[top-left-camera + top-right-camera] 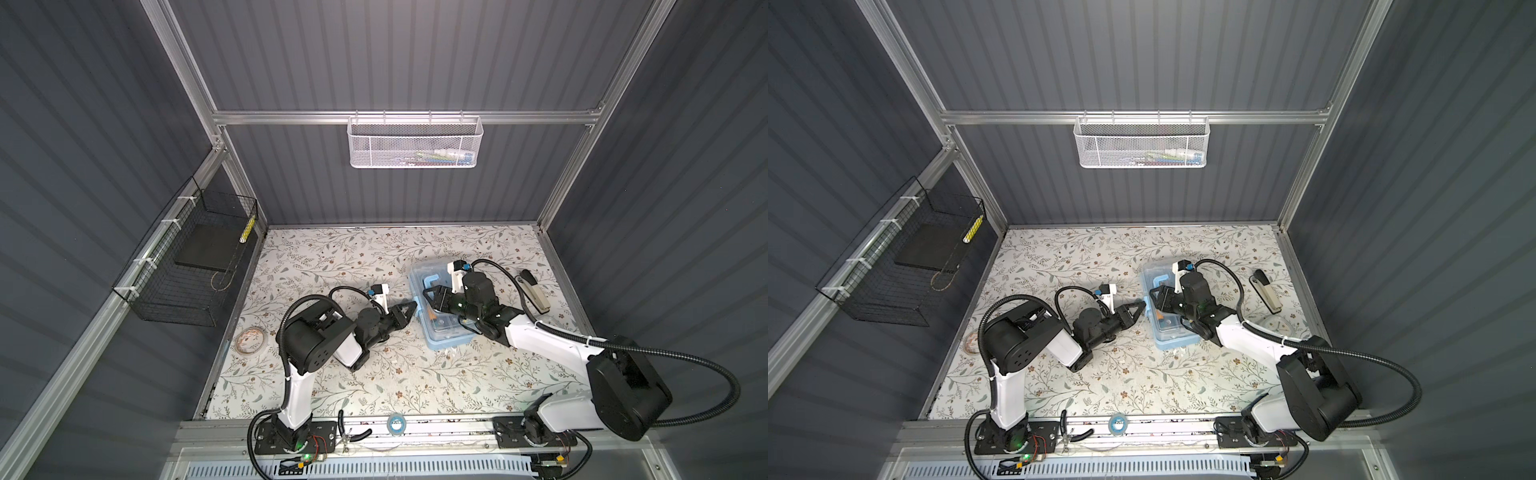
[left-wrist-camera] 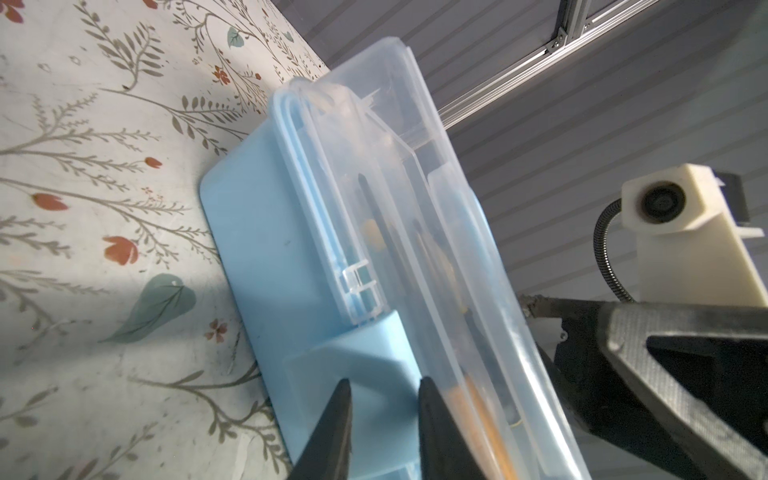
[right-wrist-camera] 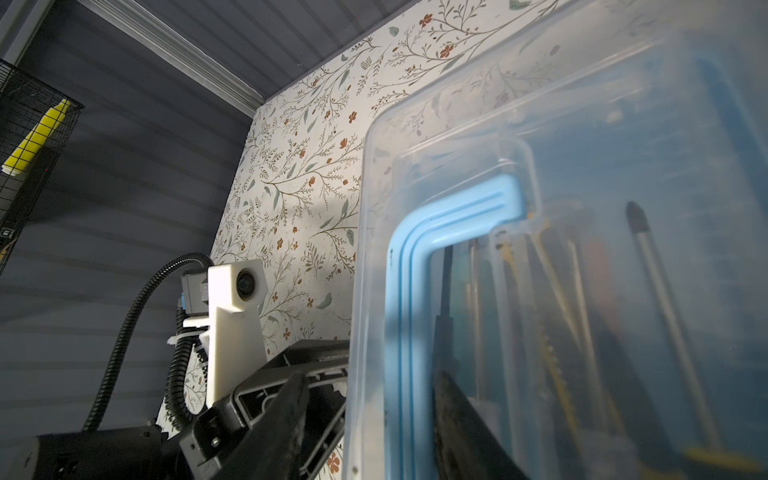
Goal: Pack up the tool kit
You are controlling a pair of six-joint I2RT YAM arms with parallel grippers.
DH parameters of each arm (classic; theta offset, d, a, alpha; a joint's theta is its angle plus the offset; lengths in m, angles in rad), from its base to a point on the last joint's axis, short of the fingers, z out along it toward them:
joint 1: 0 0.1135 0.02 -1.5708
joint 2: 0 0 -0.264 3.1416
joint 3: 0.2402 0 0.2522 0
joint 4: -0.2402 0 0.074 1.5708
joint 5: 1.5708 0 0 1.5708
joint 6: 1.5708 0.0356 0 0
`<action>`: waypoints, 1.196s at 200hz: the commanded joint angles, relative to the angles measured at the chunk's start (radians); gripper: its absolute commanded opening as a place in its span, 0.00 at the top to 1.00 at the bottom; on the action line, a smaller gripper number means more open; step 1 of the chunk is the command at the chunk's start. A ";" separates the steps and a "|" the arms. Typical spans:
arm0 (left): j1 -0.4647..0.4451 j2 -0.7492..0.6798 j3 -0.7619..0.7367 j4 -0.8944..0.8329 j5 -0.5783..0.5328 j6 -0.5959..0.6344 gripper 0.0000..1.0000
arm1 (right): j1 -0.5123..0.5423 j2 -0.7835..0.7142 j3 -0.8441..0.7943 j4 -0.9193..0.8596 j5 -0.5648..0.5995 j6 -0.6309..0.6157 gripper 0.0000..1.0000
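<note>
Latching step: left gripper (image 2: pixel 384 382), narrowly parted, is straddling the side latch (image 2: pixel 357 357) of the light-blue plastic tool kit (image 1: pixel 448 341). Right gripper (image 3: pixel 370 378), half-spread, is bracketing its clear lid (image 3: pixel 582 145). Holds unclear. Next needs latch pressing.

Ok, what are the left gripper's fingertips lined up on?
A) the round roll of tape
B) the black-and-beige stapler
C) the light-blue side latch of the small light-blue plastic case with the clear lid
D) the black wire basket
C: in the left wrist view the left gripper has one black finger on each side of the light-blue side latch of the small light-blue plastic case.
</note>
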 commanded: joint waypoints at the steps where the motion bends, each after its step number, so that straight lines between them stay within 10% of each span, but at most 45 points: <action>1: -0.018 0.053 0.003 -0.102 0.042 -0.007 0.72 | 0.058 0.117 -0.079 -0.265 -0.118 0.040 0.50; 239: -0.077 0.110 0.059 -0.142 0.090 -0.086 0.66 | 0.100 0.190 -0.103 -0.159 -0.196 0.122 0.50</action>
